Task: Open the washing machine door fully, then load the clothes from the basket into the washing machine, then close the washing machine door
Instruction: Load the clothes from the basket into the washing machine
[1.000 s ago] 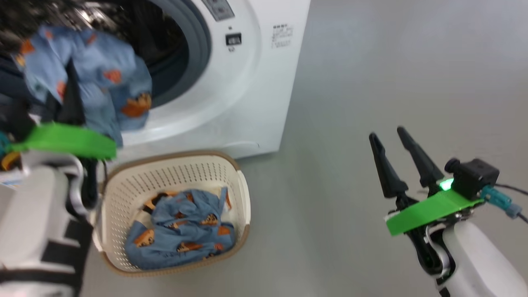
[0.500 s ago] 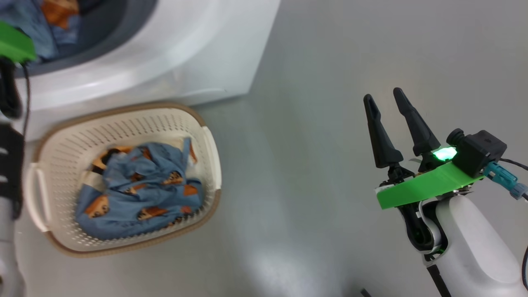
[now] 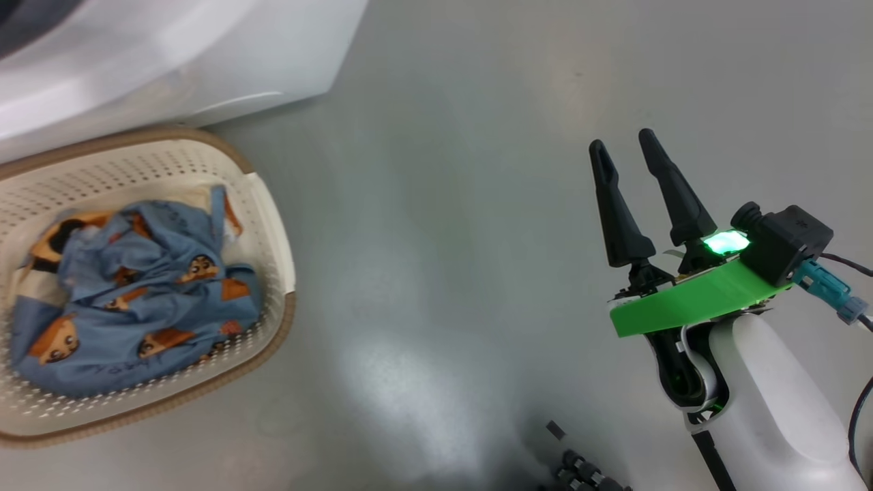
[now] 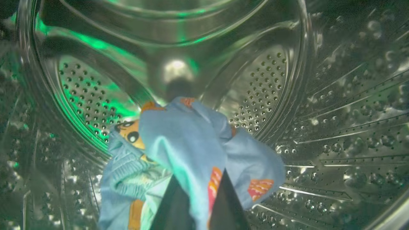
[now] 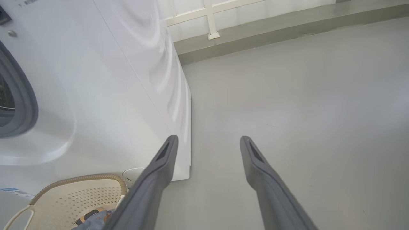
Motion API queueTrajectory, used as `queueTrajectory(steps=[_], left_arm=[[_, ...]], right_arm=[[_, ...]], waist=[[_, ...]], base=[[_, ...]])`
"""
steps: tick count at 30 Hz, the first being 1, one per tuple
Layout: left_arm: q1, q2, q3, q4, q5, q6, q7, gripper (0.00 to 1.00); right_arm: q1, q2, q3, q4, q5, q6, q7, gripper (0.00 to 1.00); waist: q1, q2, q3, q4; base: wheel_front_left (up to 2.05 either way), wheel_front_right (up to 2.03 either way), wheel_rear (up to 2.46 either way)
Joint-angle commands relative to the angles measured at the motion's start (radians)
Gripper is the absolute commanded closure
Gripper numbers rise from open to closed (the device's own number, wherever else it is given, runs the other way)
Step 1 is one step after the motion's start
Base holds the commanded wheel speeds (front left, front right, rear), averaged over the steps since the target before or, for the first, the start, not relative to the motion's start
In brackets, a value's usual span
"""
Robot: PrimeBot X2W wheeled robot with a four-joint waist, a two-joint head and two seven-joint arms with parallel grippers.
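The left claw (image 4: 199, 179) is clenched on 1 soft light-blue garment (image 4: 188, 137) printed with orange and black cartoon figures. A fold of the cloth is pinched between its 2 dark fingers (image 4: 227, 204). The rest bulges above the fingertips and hangs down at the left of the wrist view. Claw and garment are inside the perforated steel drum (image 4: 274, 92), whose dimpled wall shows above and to both sides of the cloth.

The right claw (image 3: 622, 141) is released and holds nothing. Its 2 long dark fingers (image 5: 159, 169) stand apart over bare grey floor (image 3: 443, 204), well apart from both basket and machine.

To its left, 1 small rectangular cream plastic basket (image 3: 276, 232) with perforated sides and a brown rim stands on the floor, just beside the front of the big white boxy washing machine (image 3: 225, 61). In the basket lies 1 crumpled heap (image 3: 136, 286) of the same light-blue printed cloth, below the rim. How many pieces make it up I cannot tell.

In the right wrist view the grey rubber ring (image 5: 22, 105) shows at the left edge. To the right of the machine's front corner, the floor runs open to a low kerb (image 5: 255, 35).
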Motion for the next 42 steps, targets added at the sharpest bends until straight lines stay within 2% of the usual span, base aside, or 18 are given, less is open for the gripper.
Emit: queueTrajectory(steps=[1,2,10,20,32,42], left_arm=[[0.009,0.034,0.025,0.008,0.008,0.001,-0.005,0.51],[0.012,0.028,0.03,0.034,0.011,0.006,-0.005,0.0],[0.007,-0.002,0.021,0.254,0.025,0.037,-0.005,0.0],[0.065,-0.028,0.018,0.359,0.017,0.009,-0.005,0.0],[0.274,-0.087,0.05,0.253,0.013,-0.033,-0.005,0.0],[0.48,-0.136,0.075,0.078,0.043,-0.061,-0.005,0.0]], right_arm=[[0.008,-0.001,0.013,-0.019,-0.011,0.006,-0.008,0.0],[0.008,0.001,0.014,-0.016,-0.01,0.006,-0.008,0.0],[0.003,0.002,0.023,0.002,-0.007,0.006,-0.008,0.0],[0.002,-0.005,0.042,0.035,0.005,0.006,-0.008,0.0],[-0.004,-0.035,0.052,0.068,0.013,0.006,-0.008,0.0],[0.034,-0.055,0.051,0.091,0.019,0.006,-0.008,0.0]], waist=[[0.0,0.0,0.017,-0.02],[0.0,0.0,0.014,-0.019],[0.0,0.0,-0.029,-0.003],[0.0,0.0,-0.134,0.029],[0.0,0.0,-0.284,0.104],[0.0,0.0,-0.399,0.171]], base=[[0.0,0.0,0.0],[0.0,0.0,0.0],[0.0,0.0,0.0],[0.0,0.0,0.0],[0.0,0.0,0.0],[0.0,0.0,0.0]])
